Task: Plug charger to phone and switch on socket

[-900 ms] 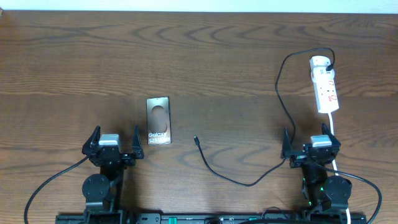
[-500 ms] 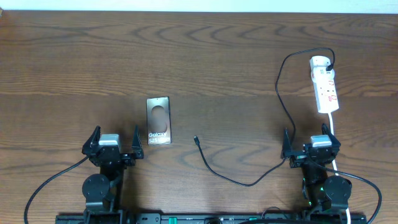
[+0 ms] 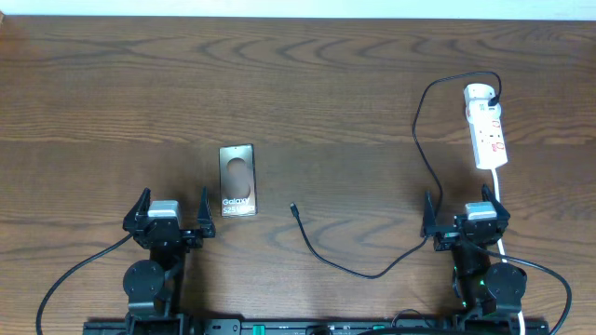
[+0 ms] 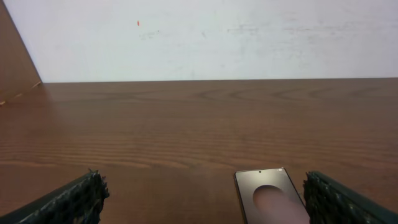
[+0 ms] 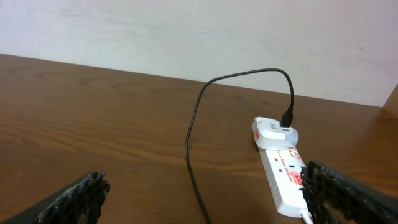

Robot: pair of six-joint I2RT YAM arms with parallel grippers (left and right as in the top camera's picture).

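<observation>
At the near left edge of the dark brown wooden worktop (image 3: 326, 93), the left gripper (image 3: 173, 201) rests with its jaws released wide and nothing between them. The slim dark rectangular phone (image 3: 237, 180) with a pinkish oval and white "Galaxy" lettering lies flat just beyond it, slightly towards its right finger. In the left wrist view only the phone's far end (image 4: 270, 196) shows, close to that finger. The right gripper (image 3: 465, 205) sits at the near right edge, its jaws equally released and holding nothing.

The long thin black charger cable (image 3: 372, 276) lies loose on the worktop. Its small connector tip (image 3: 294, 210) lies near the phone's near right corner, clearly apart from it. From there the cable sags towards the near edge, passes beside the right gripper, then climbs and arcs over to a white adapter (image 3: 480, 93) at the far end of the white elongated power strip (image 3: 488, 130). The strip carries small red marks, but the switch position is too small to tell. Its thick white cord (image 3: 497, 181) trails back past the right gripper.
</observation>
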